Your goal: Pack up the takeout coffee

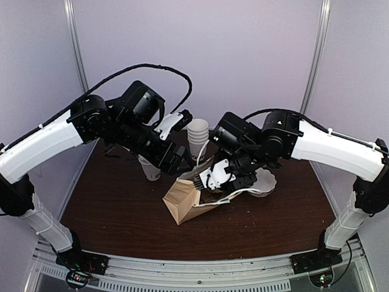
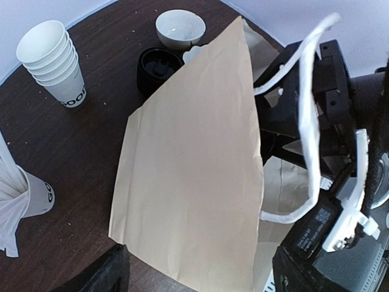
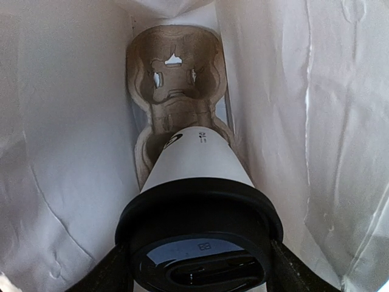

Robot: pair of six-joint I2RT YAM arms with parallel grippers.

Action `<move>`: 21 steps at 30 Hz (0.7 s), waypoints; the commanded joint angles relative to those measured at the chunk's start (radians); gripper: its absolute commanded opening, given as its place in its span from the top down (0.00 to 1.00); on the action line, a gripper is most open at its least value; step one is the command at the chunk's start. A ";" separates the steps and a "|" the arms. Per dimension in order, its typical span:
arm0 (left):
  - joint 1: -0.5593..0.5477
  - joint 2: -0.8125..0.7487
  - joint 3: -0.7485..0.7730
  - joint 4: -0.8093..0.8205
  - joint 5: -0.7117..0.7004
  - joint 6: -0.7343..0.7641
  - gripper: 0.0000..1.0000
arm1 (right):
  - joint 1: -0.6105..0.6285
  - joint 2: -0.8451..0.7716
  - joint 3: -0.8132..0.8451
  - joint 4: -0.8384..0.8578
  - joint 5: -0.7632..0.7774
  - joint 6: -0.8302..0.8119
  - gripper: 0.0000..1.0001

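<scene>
The takeout coffee [image 3: 194,159], a white cup with a black lid [image 3: 200,204], stands inside the paper bag with its base in a cardboard cup carrier [image 3: 173,73]. My right gripper [image 3: 197,267] is shut on it, one finger on each side of the lid. From above, the right gripper [image 1: 205,180] reaches into the mouth of the brown bag [image 1: 182,202], and the cup itself is hidden. My left gripper [image 2: 203,274] is open, its fingers wide apart either side of the bag's side panel [image 2: 194,152]. In the top view the left gripper [image 1: 176,161] sits at the bag's upper left.
A nested stack of white cups [image 2: 55,61] stands behind the bag, and a cup of white straws [image 2: 27,194] to its left. Black lids [image 2: 158,67] and a white bowl [image 2: 179,27] sit beyond the bag. The bag's white handle [image 2: 307,121] loops over the right arm.
</scene>
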 commanded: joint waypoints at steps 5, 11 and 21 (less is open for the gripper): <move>-0.008 -0.002 0.076 -0.007 -0.015 -0.023 0.15 | -0.007 -0.001 0.026 -0.016 -0.001 0.024 0.45; -0.025 0.063 0.091 -0.091 -0.037 0.006 0.15 | -0.007 -0.007 0.022 -0.016 0.000 0.034 0.45; -0.039 0.150 0.224 -0.296 -0.065 0.109 0.15 | -0.009 -0.028 0.005 -0.030 0.007 0.048 0.45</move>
